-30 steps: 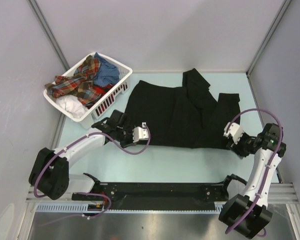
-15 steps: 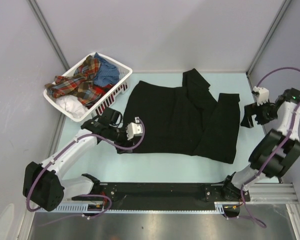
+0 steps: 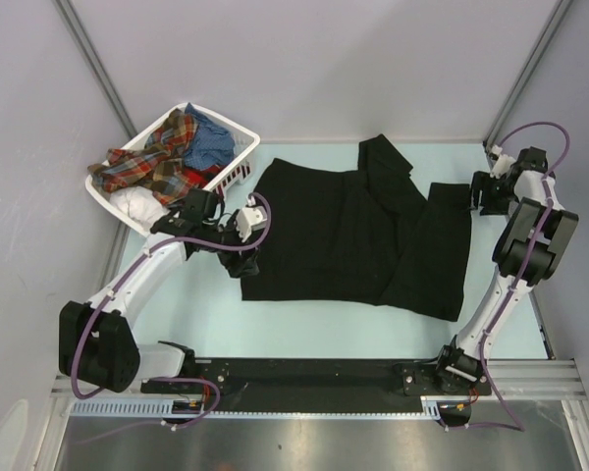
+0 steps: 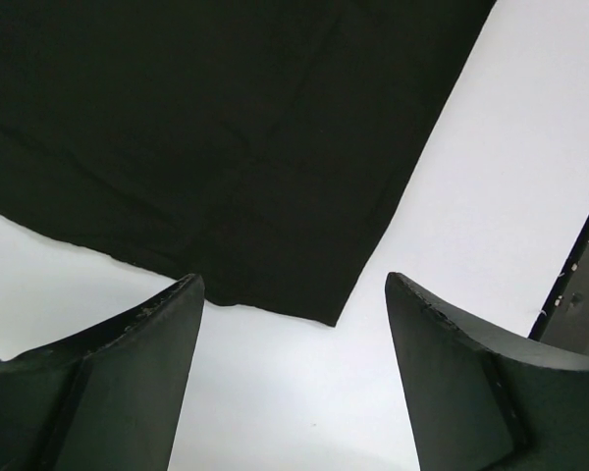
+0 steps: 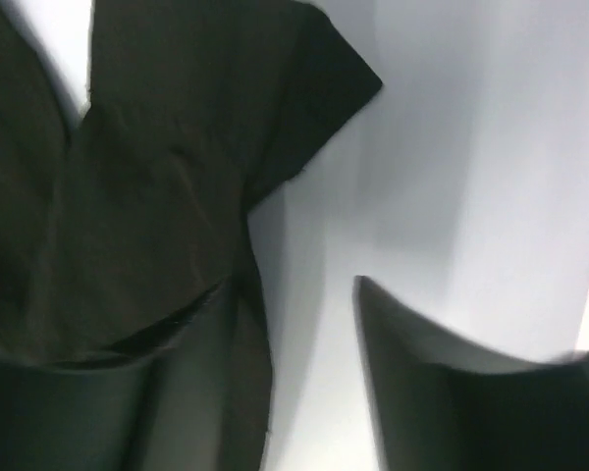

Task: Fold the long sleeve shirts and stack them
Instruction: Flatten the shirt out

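1. Folding the black shirt was the step in hand, by my guess. It lay spread flat in the middle of the table and was not yet a small neat shape.
2. Your left gripper hung over the shirt's near left corner. Its jaws were wide apart and held nothing.
3. Your right gripper sat at the far right, just beside the end of the right sleeve. Its jaws were apart too. You could see no cloth pinched in them, though that view was blurry.
4. Your next move would likely need only the right gripper, to pinch the right sleeve and fold it inward over the shirt.
5. The shirt looked soft, thin and dull black, with a straight hem and a sharp corner. Its sleeves were long floppy strips, so they could drag or bunch up.
6. A red plaid shirt, a blue one and a white one lay crumpled in the white slatted basket at the far left.
7. The table looked pale and smooth, so cloth might slide on it.
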Controlling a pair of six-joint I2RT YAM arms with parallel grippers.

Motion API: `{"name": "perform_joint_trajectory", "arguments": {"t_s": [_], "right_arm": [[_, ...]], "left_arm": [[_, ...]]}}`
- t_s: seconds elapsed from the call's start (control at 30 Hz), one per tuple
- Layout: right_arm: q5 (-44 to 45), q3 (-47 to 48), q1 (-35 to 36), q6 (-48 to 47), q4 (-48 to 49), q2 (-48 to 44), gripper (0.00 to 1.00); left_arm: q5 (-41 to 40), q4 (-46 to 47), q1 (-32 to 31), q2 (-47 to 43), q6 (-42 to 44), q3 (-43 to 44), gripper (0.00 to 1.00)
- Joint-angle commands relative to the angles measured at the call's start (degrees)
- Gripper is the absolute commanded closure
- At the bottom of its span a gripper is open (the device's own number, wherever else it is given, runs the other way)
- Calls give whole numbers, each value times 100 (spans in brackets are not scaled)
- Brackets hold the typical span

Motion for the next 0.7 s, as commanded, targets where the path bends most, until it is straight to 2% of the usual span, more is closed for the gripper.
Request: {"name": "perform_joint_trajectory", "arguments": {"t_s": [0.0,0.03,0.07,0.13,0.23,0.33,0.37,0.47,0.5,0.57,0.6,0.67], "right_arm": [[-721,623,102,423,-300,244,78],[-1045,686,172,396,-451,253,96],[-1222,738,199,239,-635,192,100],[-1835,547,295,107,-909,-97,100],[-2670,-364,444,9,-796,-1264,100],[-3190,-1243,944,9,-787,-2425,100],[-3288,-1439,1311,44,-787,-2950,100],[-3500,-2211,2103,264,-612,-3647,100],[-3457,-2371,2837,377,-428,-4006,100],[-3281,-2722,3596,501,-234,-4316,100],[-3211,-2811,4314,597,28,-4517,100],[-2799,-2926,5047,616,232,-4581,100]], "left_arm": [[320,107,166,161,-126,384,20],[347,98,244,187,-144,402,20],[365,98,289,205,-179,454,20],[426,107,446,196,-249,490,21],[444,63,500,65,-258,507,21],[479,63,509,-41,-293,499,21],[505,63,509,-58,-311,525,21],[584,54,509,-41,-381,604,21],[663,54,518,-32,-416,622,21],[777,45,535,-6,-469,657,22],[882,54,561,-6,-504,657,22],[910,150,588,3,-601,613,22]]}}
